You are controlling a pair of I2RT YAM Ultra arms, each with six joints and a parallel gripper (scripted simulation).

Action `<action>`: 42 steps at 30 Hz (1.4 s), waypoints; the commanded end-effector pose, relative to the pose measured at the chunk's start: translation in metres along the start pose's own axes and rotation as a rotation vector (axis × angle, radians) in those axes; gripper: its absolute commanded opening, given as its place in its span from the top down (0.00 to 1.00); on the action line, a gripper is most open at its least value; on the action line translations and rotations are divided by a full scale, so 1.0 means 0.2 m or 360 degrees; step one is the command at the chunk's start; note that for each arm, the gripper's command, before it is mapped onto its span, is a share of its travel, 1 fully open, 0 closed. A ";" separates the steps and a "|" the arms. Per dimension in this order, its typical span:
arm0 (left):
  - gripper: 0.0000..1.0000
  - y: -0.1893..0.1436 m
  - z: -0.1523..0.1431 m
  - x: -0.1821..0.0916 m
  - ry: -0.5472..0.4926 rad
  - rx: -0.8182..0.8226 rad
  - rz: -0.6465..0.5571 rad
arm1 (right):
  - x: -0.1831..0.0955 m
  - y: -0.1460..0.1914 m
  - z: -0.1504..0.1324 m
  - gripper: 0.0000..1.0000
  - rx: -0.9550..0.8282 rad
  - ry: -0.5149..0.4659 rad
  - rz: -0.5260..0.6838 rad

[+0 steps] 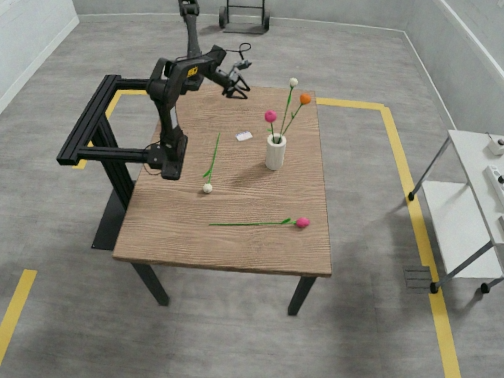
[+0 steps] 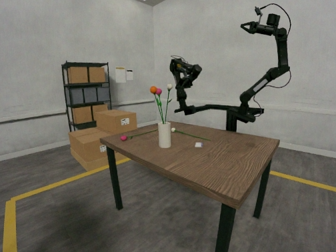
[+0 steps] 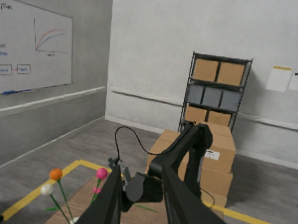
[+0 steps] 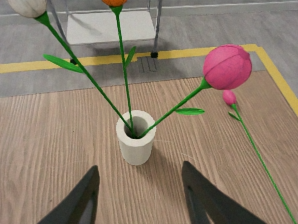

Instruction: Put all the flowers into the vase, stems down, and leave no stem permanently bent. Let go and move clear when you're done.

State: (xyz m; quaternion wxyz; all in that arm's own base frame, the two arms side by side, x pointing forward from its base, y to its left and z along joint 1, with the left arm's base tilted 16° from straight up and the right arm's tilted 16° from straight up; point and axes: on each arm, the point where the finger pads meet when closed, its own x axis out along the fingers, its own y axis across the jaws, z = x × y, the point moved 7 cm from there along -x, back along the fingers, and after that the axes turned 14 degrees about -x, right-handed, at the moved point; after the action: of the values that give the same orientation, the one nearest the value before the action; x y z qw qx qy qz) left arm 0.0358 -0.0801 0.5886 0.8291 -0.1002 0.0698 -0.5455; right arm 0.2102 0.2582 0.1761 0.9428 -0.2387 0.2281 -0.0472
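Overhead, the right tool (image 1: pixel 247 93) (image 4: pixel 141 169) is held parted and empty, as is the left tool (image 2: pixel 241 27) (image 3: pixel 141 169), while orange (image 1: pixel 305 99) (image 2: pixel 153 89) (image 3: pixel 55 174) (image 4: pixel 115 2), white (image 1: pixel 293 82) (image 2: pixel 169 87) (image 3: pixel 47 189) (image 4: pixel 29 6) and pink flowers (image 1: pixel 270 116) (image 2: pixel 159 91) (image 3: pixel 102 173) (image 4: pixel 228 67) are held stems down by the vase (image 1: pixel 275 152) (image 2: pixel 164 135) (image 4: pixel 136 149), and another white (image 1: pixel 207 188) (image 2: pixel 173 129) and pink one (image 1: pixel 303 222) (image 2: pixel 123 138) (image 3: pixel 96 190) (image 4: pixel 229 97) are left lying on the surface (image 1: pixel 250 200) (image 2: pixel 200 163) (image 3: pixel 75 197) (image 4: pixel 50 130).
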 end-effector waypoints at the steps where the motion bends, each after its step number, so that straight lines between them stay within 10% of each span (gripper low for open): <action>1: 0.70 -0.01 0.03 -0.05 -0.0054 -0.0006 -0.0007 | 0.00 -0.03 0.05 0.40 0.0027 -0.0017 -0.0041; 24: 0.70 -0.01 0.03 -0.05 -0.0054 -0.0006 -0.0007 | 0.54 -0.58 0.00 0.40 0.0318 0.0326 -0.0619; 42: 0.70 -0.01 0.03 -0.05 -0.0054 -0.0006 -0.0007 | 0.52 -0.63 0.07 0.40 0.0369 0.0338 -0.0555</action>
State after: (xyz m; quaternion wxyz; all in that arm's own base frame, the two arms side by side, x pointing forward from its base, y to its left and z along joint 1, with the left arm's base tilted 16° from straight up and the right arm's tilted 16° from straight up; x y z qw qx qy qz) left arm 0.0358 -0.0801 0.5886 0.8291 -0.1002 0.0698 -0.5456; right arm 0.3098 0.1271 0.1810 0.9019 -0.1758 0.2841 -0.2738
